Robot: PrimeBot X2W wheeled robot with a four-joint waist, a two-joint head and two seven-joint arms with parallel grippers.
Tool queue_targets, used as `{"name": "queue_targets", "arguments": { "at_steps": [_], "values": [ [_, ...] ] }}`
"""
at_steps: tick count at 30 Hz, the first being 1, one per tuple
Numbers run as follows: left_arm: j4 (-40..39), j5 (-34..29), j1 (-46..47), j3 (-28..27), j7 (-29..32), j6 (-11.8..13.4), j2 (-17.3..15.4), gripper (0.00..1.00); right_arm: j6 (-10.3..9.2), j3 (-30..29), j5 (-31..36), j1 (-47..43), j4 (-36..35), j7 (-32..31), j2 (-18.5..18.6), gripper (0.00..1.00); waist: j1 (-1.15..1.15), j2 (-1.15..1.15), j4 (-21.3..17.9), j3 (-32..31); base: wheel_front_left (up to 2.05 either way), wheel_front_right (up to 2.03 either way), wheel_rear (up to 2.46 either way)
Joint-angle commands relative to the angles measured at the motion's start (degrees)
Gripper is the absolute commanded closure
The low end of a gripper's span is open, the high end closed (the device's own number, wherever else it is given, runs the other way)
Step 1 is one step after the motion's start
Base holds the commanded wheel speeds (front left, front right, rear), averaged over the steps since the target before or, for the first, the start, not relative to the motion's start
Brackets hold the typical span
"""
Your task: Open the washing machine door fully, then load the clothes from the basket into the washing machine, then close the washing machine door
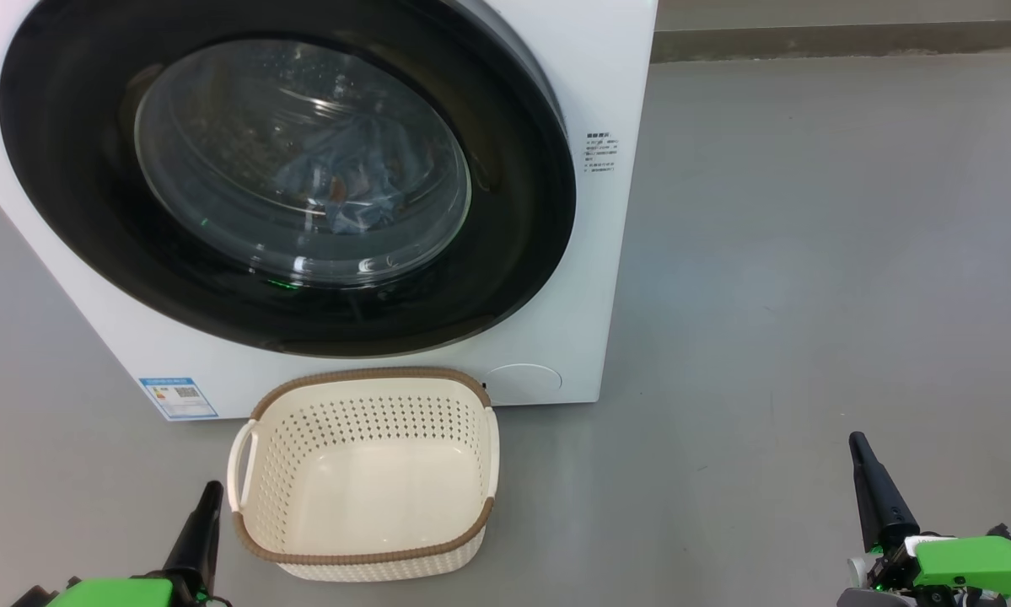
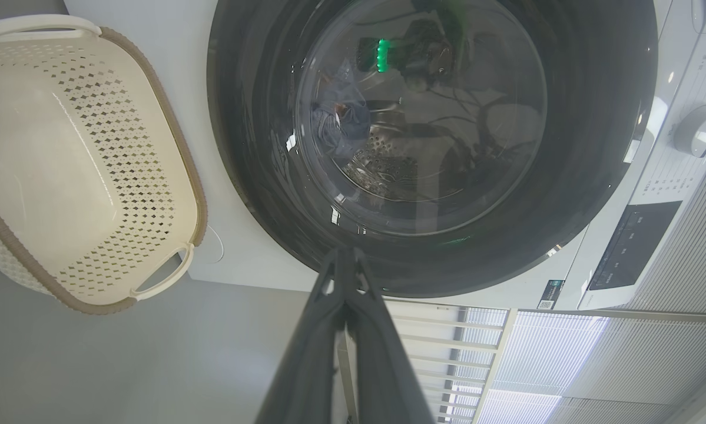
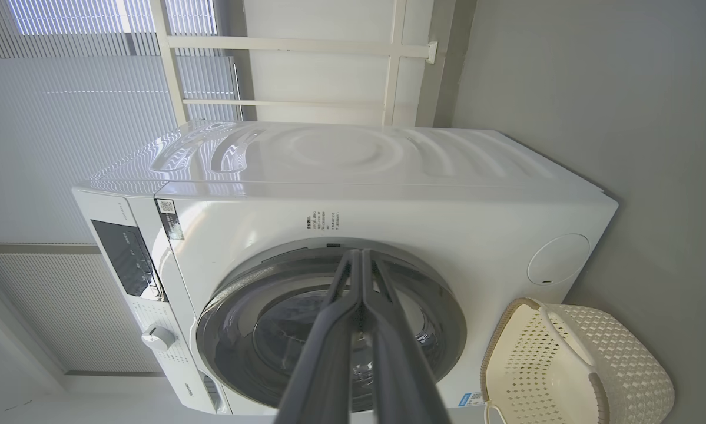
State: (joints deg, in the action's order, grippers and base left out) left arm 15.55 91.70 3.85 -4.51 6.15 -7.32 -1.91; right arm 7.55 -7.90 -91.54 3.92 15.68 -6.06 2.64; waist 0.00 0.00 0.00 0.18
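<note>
Both sets of fingers are pressed together on nothing: my left gripper (image 1: pixel 212 491) sits just beside the basket (image 1: pixel 370 558), my right gripper (image 1: pixel 859 444) well apart over the grey floor (image 1: pixel 809 295). I see the washing machine door (image 1: pixel 505 253) shut against the washing machine (image 1: pixel 615 84), the clothes (image 1: pixel 345 181) bunched behind its glass

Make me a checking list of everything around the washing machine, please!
Surface: grey floor, smooth.
Job's things: washing machine with its door shut; clothes inside, behind the glass; basket empty, on the floor in front of the machine.
Clutter: nothing seen.
Grippers: left gripper and right gripper low at the sides, fingers shut, holding nothing.
Cables: nothing seen.
Surroundings: window blinds behind the machine.
</note>
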Motion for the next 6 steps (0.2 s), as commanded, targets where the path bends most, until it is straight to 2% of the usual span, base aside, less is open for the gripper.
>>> {"name": "queue_targets", "arguments": {
  "at_steps": [1,6],
  "values": [
    [-1.5,0.5,2.3,-2.0,0.3,-0.2,-1.0,1.00,-0.06,1.3,-0.6,2.3,-1.7,-0.5,0.2,1.00,0.00,0.00,0.0,0.0,0.00,0.00,0.00],
    [-1.5,0.5,2.3,-2.0,0.3,-0.2,-1.0,1.00,-0.06,1.3,-0.6,2.3,-1.7,-0.5,0.2,1.00,0.00,0.00,0.0,0.0,0.00,0.00,0.00]
  ]
}}
